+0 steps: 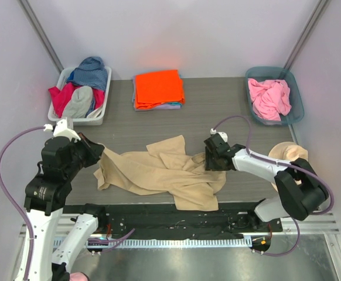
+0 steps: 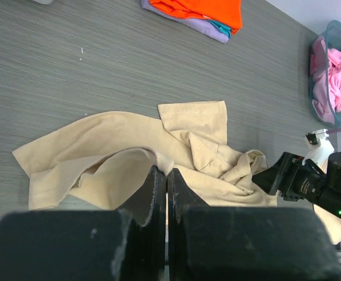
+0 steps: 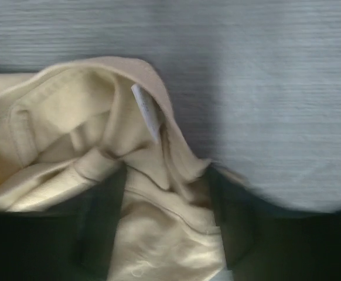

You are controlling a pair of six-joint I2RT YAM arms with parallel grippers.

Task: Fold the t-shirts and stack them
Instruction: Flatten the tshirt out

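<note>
Right gripper (image 3: 166, 172) is standing wide astride the tan t-shirt (image 1: 159, 171), which is lying crumpled on the table (image 1: 217, 111); left gripper (image 2: 166, 174), fully closed, is pinching its edge. White collar label (image 3: 146, 114) is appearing too blurred to read.

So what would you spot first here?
The big crumpled tan shirt sprawled across the middle of the table, with the left end effector pinching its left edge and the right end effector open over its other side. Next, the bright orange shirt folded neatly at the back, and the pink shirt bunched in a blue bin at the back right.
</note>
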